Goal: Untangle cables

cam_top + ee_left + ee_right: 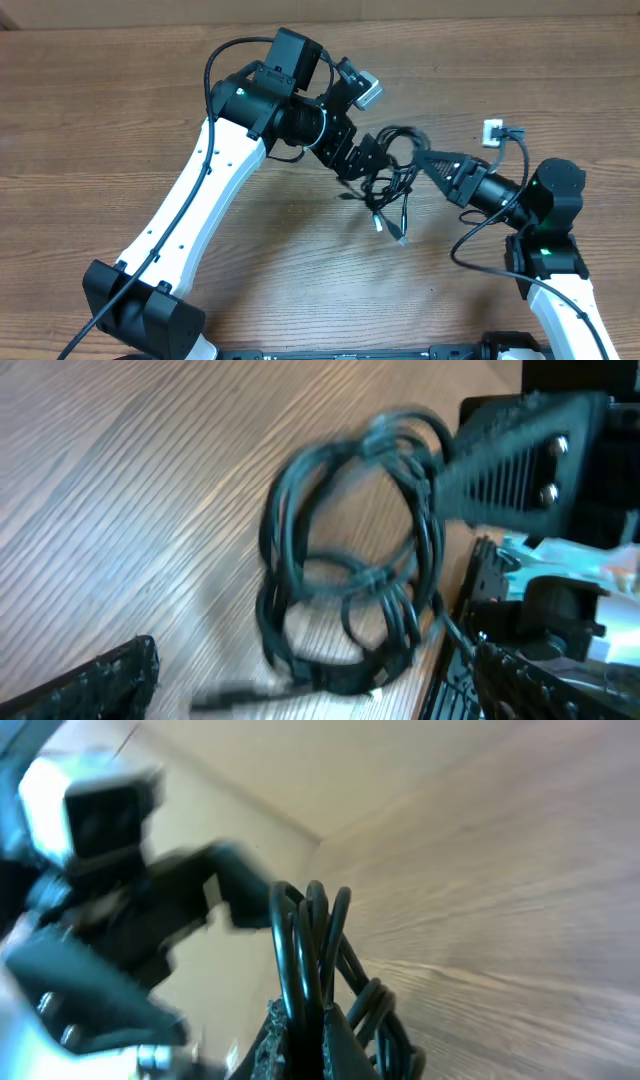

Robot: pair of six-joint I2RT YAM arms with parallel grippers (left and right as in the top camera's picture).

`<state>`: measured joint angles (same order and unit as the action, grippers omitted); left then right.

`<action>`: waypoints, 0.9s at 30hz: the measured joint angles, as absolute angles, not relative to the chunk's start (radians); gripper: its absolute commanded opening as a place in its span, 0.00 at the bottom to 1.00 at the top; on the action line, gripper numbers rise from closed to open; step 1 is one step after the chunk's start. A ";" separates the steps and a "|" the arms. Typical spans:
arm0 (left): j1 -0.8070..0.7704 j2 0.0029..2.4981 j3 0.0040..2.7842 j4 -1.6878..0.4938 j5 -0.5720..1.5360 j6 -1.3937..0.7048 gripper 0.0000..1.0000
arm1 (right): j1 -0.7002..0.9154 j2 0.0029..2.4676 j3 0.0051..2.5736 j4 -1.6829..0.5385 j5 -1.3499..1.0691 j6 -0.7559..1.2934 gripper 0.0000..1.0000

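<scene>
The cables [398, 160] are a bundle of thin black loops held well above the wooden table, with two plug ends [390, 228] hanging toward the front. My right gripper [422, 158] is shut on a few strands at the bundle's right side; the right wrist view shows the strands [312, 940] pinched between its fingers [303, 1032]. My left gripper [371, 168] is at the bundle's left side. In the left wrist view its fingers [315, 690] stand wide apart, with the looped cables [350, 560] between and beyond them. That view is blurred.
The table [120, 110] is bare wood. The right arm's own small white wrist camera lies behind the right gripper. The left arm's wrist camera [366, 93] sits above and behind the bundle. The right arm's finger [520, 460] shows in the left wrist view.
</scene>
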<state>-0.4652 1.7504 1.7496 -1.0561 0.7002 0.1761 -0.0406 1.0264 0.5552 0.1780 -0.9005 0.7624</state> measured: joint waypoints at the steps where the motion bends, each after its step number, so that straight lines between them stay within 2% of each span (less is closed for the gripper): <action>1: -0.465 1.750 1.750 -1.060 0.688 0.164 1.00 | -0.054 1.026 0.555 0.152 -0.881 0.788 0.04; 9: -0.519 1.750 1.750 -1.123 0.582 0.183 1.00 | -0.110 1.032 0.555 0.069 -0.729 1.069 0.04; 17: -0.673 1.750 1.750 -1.068 0.307 0.216 1.00 | -0.110 1.032 0.555 0.074 -0.672 1.414 0.04; 27: -0.686 1.750 1.750 -1.037 0.196 0.263 1.00 | -0.111 1.033 0.555 0.172 -0.717 1.572 0.04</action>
